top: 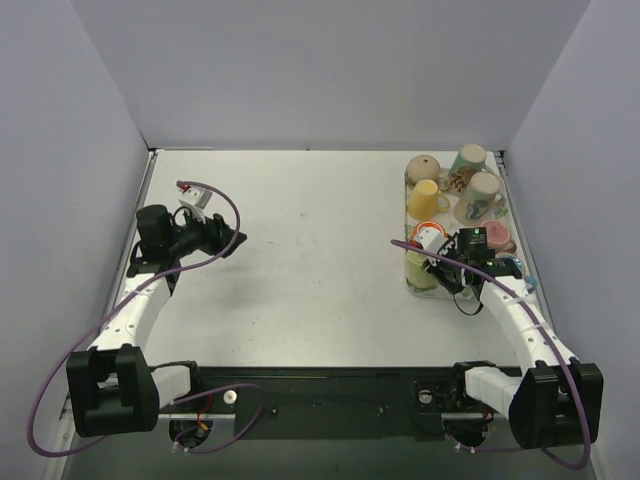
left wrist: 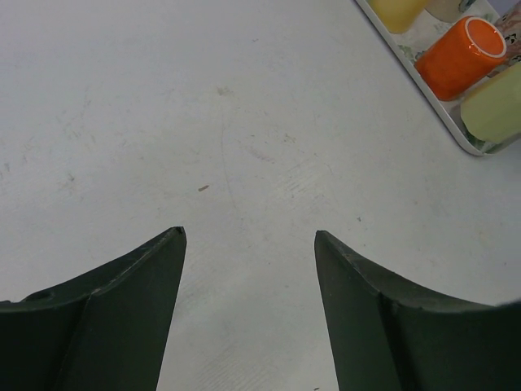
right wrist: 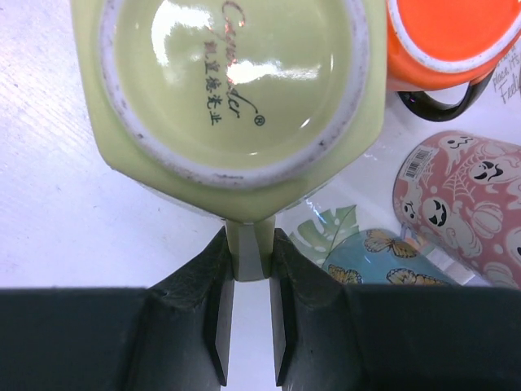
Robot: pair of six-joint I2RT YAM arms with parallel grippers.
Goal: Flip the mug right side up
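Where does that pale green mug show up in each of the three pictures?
Top external: pale green mug right of middle, beneath the right claw.
Left wrist: pale green mug at the right edge.
Right wrist: pale green mug fills the top, base up.
Shared landmark: the orange mug beside it.

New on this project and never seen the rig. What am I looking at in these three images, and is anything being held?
Two robot arms are bolted at the near edge of a table. The wide picture looks down from above and behind them; the other two come from a camera on each wrist. The left end effector hangs open over bare tabletop. The right end effector is shut on the handle of a pale green mug, which is base up in a tray among other mugs, an orange mug beside it.
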